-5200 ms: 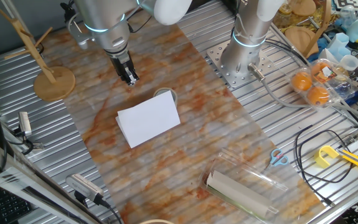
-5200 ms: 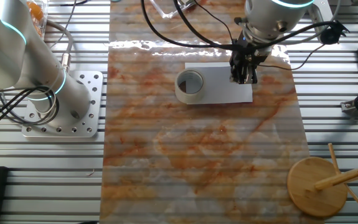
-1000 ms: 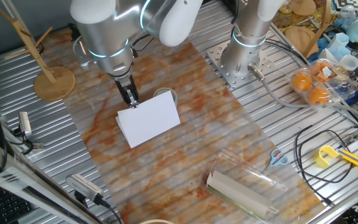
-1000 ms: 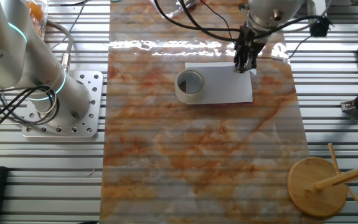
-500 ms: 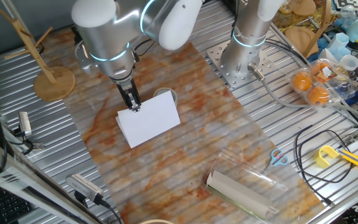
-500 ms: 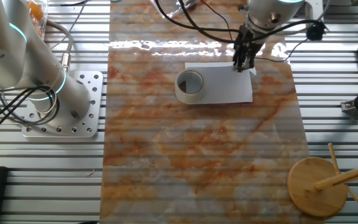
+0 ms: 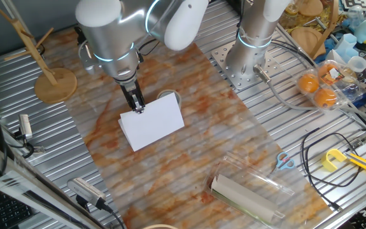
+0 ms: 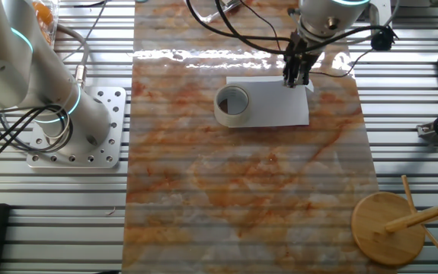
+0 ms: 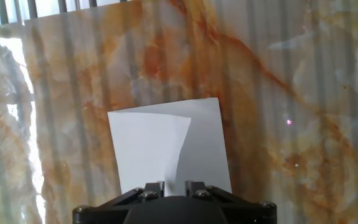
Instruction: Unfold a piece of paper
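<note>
The piece of paper (image 7: 152,123) lies folded on the counter (image 7: 189,159). The claw (image 7: 138,108) is nearly closed at its corner, seemingly pinching the upper layer, slightly raised. Opening seems just begun

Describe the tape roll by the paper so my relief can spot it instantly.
Start at the marbled orange mat in the table's middle. On it lies the white piece of paper, the gripper at its corner. The tape roll is the pale ring lying flat, overlapping the paper's opposite end.

Ribbed metal table (image 7: 297,121), orange-veined marble-patterned mat (image 7: 189,146) across it, glare along the mat's far edge
</note>
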You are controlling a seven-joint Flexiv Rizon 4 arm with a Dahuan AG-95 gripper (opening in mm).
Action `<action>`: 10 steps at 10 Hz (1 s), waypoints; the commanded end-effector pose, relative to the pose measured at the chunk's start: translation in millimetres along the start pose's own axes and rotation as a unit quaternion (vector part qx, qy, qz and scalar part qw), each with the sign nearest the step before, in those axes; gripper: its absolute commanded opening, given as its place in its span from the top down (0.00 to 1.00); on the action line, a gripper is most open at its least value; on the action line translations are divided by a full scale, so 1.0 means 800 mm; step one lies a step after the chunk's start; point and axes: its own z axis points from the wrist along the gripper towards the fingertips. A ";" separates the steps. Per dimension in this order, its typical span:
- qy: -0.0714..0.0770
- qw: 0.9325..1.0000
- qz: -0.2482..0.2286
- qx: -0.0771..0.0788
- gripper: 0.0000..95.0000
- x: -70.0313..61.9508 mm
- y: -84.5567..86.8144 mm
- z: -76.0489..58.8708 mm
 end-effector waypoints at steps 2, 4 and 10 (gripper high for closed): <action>-0.006 1.000 0.001 -0.013 1.00 -0.001 -0.001 0.003; -0.009 1.000 -0.002 -0.013 1.00 -0.001 -0.001 0.003; -0.014 1.000 -0.009 0.001 1.00 0.006 0.019 0.004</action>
